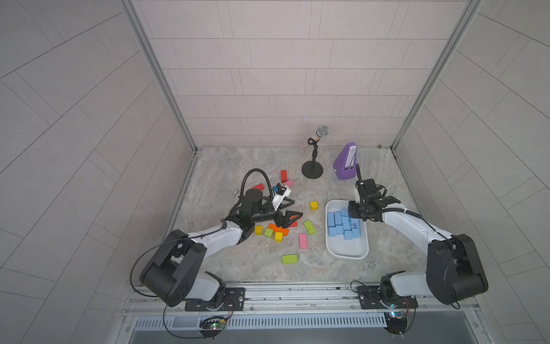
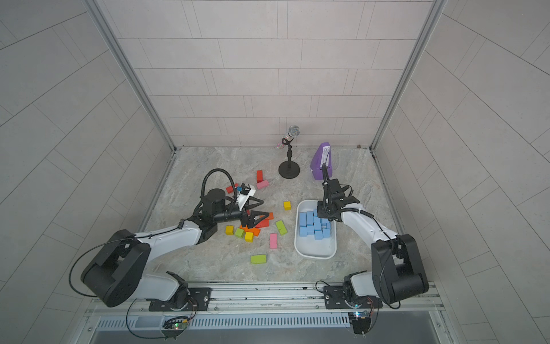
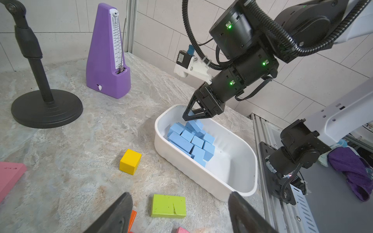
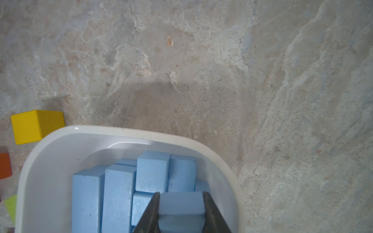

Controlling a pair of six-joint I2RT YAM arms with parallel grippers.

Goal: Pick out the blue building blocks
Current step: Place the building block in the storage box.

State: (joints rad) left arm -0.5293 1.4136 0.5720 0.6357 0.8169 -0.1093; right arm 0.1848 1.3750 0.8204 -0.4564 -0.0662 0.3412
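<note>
**Right wrist view: claw clenched on a blue block over the tray**

Right wrist view, bottom centre: the right gripper (image 4: 180, 198) pinches one blue block (image 4: 180, 205) between its two dark fingers. It is just above the other blue building blocks (image 4: 119, 191), which are heaped in the white tray (image 4: 121, 131). Both top views hide that grip under the arm's wrist; they show the tray right of centre, with the blue heap filling its upper part. The left wrist view adds the side: the right gripper's tips are dipped inside the tray rim. The left gripper (image 1: 291, 211) hangs over mixed coloured blocks (image 1: 278, 232) left of centre. Its own wrist view shows it released, with nothing between its wide-spread fingers and a green brick (image 3: 168, 205) lying beyond
</note>
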